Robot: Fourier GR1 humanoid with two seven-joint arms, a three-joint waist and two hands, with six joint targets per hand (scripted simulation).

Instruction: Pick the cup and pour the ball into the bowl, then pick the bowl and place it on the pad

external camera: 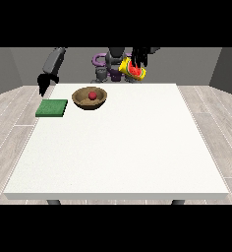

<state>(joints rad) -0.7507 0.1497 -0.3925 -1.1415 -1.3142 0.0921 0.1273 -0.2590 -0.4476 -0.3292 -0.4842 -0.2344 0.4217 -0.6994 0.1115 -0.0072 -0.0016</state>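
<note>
From my station I see the white bench [118, 147] with a brown bowl [89, 98] sitting toward its far-left part, and the red ball [92, 95] resting inside that bowl. Just beside the bowl, toward the view's left, the green pad [52, 108] lies flat near the bench's left edge; bowl and pad are close but not touching.

The robot hand at the view's right [139, 58] is raised above the far edge of the bench, its fingers wrapped around the yellow cup [132, 71], which is tilted well over so that I can see the red picture on its outer side.

The robot hand at the view's left [43, 83] hangs beyond the bench's far-left corner, above the pad's far side; I cannot tell how its fingers lie.
</note>
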